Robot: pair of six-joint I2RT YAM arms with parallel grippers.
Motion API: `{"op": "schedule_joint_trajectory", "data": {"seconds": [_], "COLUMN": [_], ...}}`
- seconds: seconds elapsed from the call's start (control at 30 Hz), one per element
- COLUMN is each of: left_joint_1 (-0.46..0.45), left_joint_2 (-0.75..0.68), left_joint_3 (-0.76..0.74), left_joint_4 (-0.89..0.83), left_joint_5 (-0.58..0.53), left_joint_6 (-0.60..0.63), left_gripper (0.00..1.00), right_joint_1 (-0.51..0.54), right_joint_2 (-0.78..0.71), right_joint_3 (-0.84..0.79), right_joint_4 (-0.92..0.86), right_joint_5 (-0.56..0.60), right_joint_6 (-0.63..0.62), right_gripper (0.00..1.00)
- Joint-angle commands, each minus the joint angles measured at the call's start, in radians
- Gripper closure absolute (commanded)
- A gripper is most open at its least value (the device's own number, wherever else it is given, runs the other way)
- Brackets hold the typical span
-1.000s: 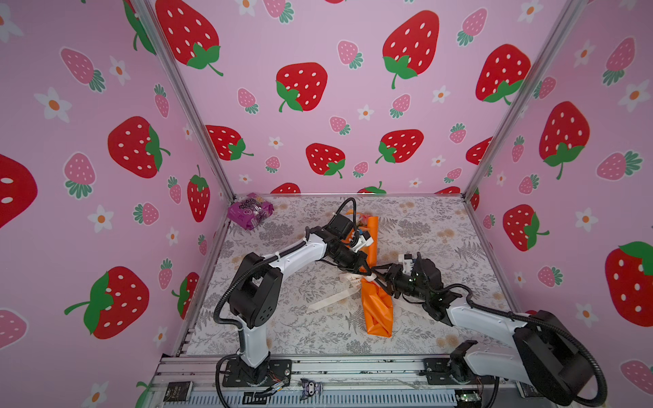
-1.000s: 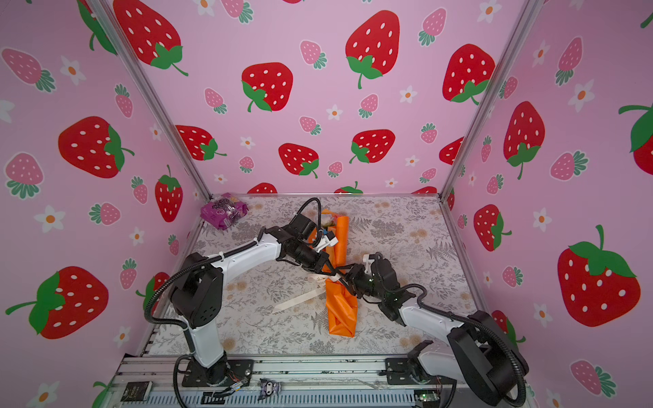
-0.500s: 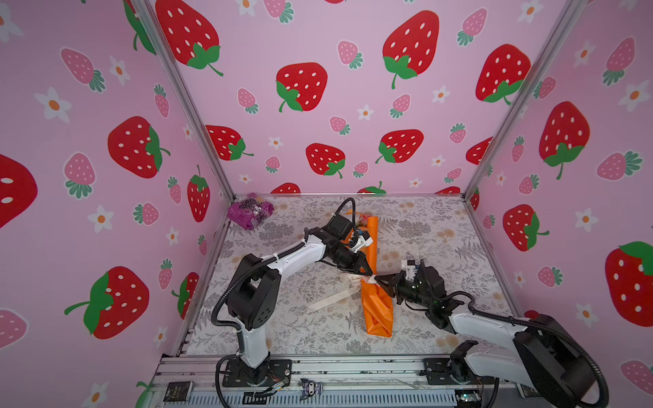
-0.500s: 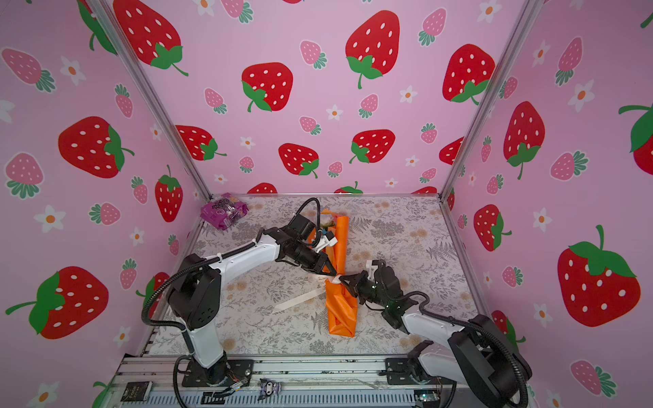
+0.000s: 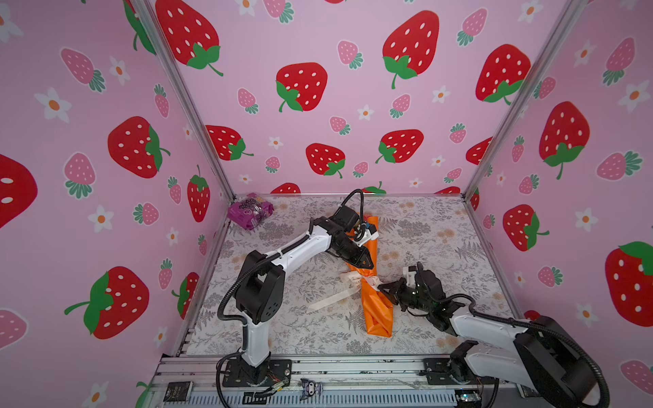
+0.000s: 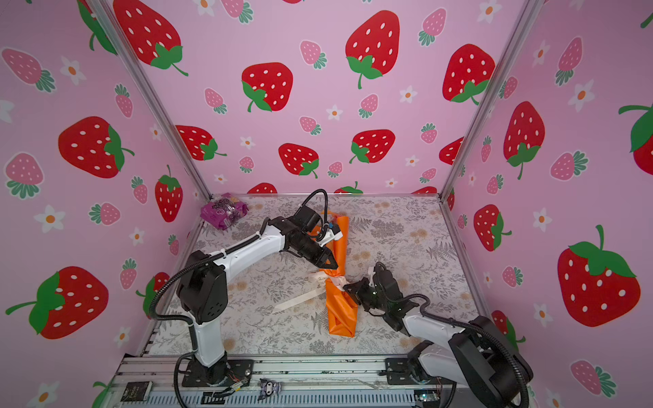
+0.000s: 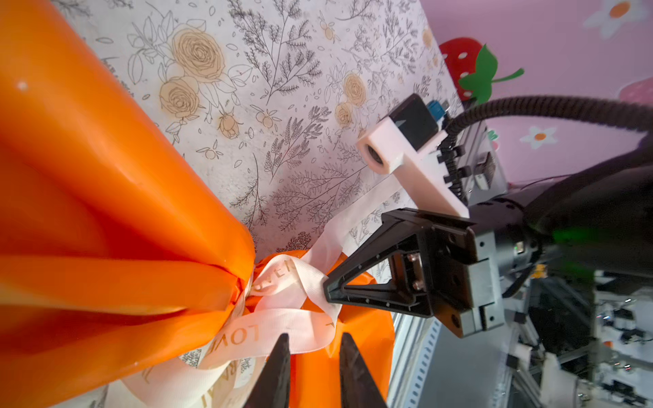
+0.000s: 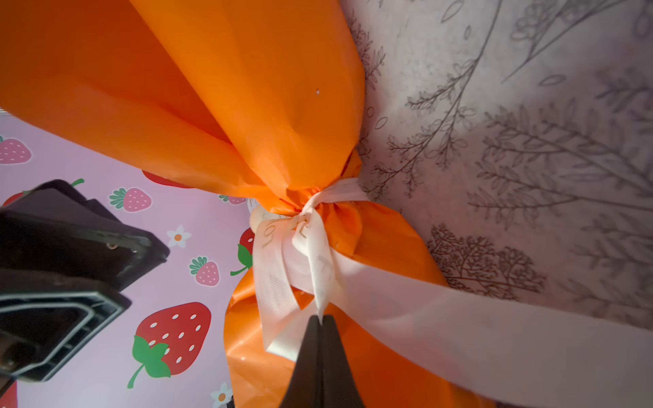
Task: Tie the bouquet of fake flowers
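Note:
The bouquet of fake flowers (image 5: 377,307) lies lengthwise on the table in its orange wrapping (image 6: 341,311); the flowers themselves are hidden inside. A cream ribbon (image 5: 368,281) is knotted round its narrow waist, and one tail (image 6: 300,300) trails left across the table. My right gripper (image 8: 319,319) is shut on a strand of ribbon (image 8: 318,268) at the knot, as both top views show (image 5: 383,287). My left gripper (image 7: 313,341) hovers just beyond the knot (image 5: 368,265), open, its fingertips (image 7: 282,344) over the ribbon loop (image 7: 279,328) and holding nothing.
A crinkly purple packet (image 5: 250,210) sits in the far left corner of the floral table (image 5: 441,247). Strawberry-print walls close in three sides. An aluminium rail (image 5: 353,367) runs along the front edge by the arm bases.
My right gripper has shut on the ribbon and drawn back slightly to the front right. My left gripper, shut before, has opened and let go.

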Motion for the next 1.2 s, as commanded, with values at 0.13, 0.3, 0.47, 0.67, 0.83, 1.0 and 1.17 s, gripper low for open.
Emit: {"op": "schedule_joint_trajectory", "data": {"seconds": [0.13,0.3,0.47,0.67,0.83,1.0,1.17], "left_joint_1": [-0.084,-0.097,-0.103,-0.109,-0.120,-0.130,-0.135], "left_joint_2": [0.115,0.159,0.199,0.264,0.306,0.347,0.361], "left_joint_3": [0.154,0.208,0.264,0.341,0.388,0.429,0.429], "left_joint_4": [-0.193,-0.227,-0.307,-0.419,-0.468,-0.508,-0.527], "left_joint_5": [-0.177,-0.263,-0.249,-0.271,-0.249,-0.268,-0.278], "left_joint_6": [0.181,0.194,0.266,0.312,0.338,0.352,0.370], "left_gripper": [0.74,0.73,0.72,0.68,0.67,0.67,0.69], "right_joint_1": [-0.002,-0.003,-0.005,-0.007,-0.009,-0.008,-0.010], "right_joint_2": [0.011,0.029,0.037,0.047,0.039,0.028,0.014], "right_joint_3": [0.018,0.056,0.062,0.082,0.092,0.096,0.098], "right_joint_4": [-0.024,-0.028,-0.030,-0.031,-0.060,-0.082,-0.103], "right_joint_5": [0.019,0.000,-0.010,-0.034,-0.038,-0.038,-0.023], "right_joint_6": [-0.045,-0.091,-0.098,-0.125,-0.147,-0.160,-0.169], "right_gripper": [1.00,1.00,1.00,1.00,1.00,1.00,1.00]}}
